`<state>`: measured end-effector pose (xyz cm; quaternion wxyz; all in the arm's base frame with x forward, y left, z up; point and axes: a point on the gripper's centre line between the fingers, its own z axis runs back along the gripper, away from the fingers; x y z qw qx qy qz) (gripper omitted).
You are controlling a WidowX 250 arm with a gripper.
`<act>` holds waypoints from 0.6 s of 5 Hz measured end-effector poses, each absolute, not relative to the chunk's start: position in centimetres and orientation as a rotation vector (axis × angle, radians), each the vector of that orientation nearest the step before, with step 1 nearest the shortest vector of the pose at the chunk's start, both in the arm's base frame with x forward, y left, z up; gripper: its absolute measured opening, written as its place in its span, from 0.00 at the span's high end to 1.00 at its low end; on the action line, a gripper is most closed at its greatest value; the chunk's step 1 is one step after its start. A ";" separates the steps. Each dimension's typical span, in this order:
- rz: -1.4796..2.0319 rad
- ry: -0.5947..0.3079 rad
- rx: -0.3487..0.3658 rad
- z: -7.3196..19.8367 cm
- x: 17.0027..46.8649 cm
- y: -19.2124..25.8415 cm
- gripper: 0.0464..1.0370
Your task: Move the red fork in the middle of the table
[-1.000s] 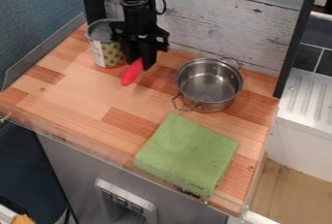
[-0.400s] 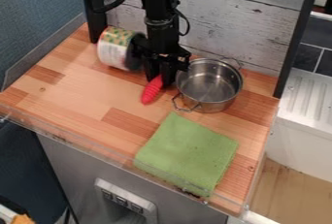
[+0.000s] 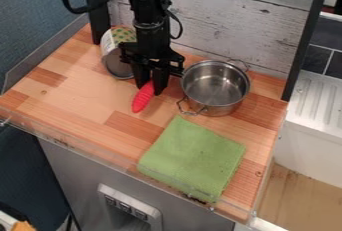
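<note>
The pincer (image 3: 150,89), narrowed on the red fork (image 3: 141,99), had carried it toward eight o'clock, away from the pot (image 3: 216,89), likely nearer the middle of the table (image 3: 87,100).

Gleams like smooth metal on the pot (image 3: 217,87), looks matt and soft like cloth on the green towel (image 3: 192,160), and passes for smooth wood across the tabletop (image 3: 73,92). Seems rough and weathered, like painted wood, on the back wall (image 3: 227,20), and like printed paper around metal on the can (image 3: 119,67). Looks like ridged plastic on the red fork (image 3: 142,98).
</note>
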<state>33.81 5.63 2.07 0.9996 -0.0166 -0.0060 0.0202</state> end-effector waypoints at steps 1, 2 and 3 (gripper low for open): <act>0.008 -0.034 -0.057 2.0 34.0 5.7 0.30; -0.055 -0.054 -0.060 2.5 34.4 5.4 0.05; -0.124 -0.104 -0.040 4.3 35.5 4.5 0.04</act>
